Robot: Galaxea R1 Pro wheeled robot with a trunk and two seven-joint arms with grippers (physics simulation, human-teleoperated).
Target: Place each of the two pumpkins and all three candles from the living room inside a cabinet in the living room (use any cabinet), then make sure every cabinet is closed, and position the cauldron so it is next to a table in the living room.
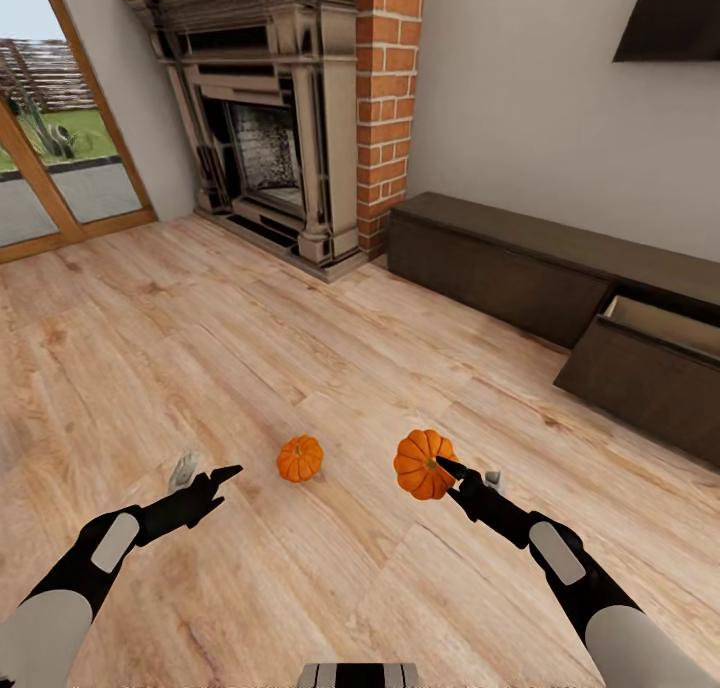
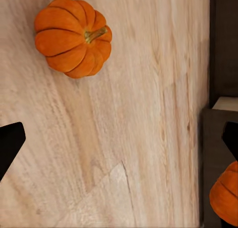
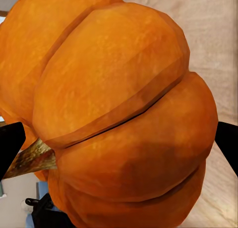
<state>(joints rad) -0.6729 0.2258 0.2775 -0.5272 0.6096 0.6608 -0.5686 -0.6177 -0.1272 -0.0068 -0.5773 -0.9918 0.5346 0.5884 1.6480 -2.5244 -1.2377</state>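
Observation:
My right gripper (image 1: 437, 466) is shut on one orange pumpkin (image 1: 422, 463), which looks lifted off the wood floor; its ribs and stem loom close in the right wrist view (image 3: 124, 114). The other pumpkin (image 1: 300, 458) rests on the floor between my arms, also seen from the left wrist (image 2: 73, 35). Left of it, my left gripper (image 1: 212, 471) hangs open and empty. The dark-brown cabinet (image 1: 500, 258) runs along the white wall at right, with one drawer (image 1: 650, 368) pulled open, its pale inside showing. The candles and cauldron are out of view.
A stone fireplace (image 1: 270, 118) with a red-brick column (image 1: 388, 98) stands at the back. A glass door (image 1: 50, 158) is at the far left, and a black TV (image 1: 668, 13) hangs above the cabinet. Light wood floor (image 1: 200, 338) stretches between me and the cabinet.

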